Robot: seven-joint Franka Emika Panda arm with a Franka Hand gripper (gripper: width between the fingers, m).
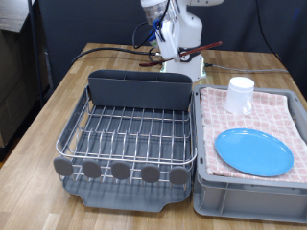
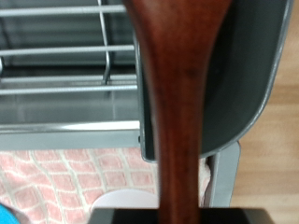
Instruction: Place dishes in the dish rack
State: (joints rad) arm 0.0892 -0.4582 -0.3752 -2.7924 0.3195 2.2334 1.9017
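spoon [image 2: 182,103] held; fingers [image 1: 176,59] mostly hidden.

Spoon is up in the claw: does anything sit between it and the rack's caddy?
Nothing visible does. The claw holds the wooden spoon above and behind the caddy; only open air shows between them. The cup stands aside on the cloth.

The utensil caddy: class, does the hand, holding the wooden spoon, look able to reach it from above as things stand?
Probably yes. The hand grips the wooden spoon above and behind the utensil caddy, with nothing visible between them.
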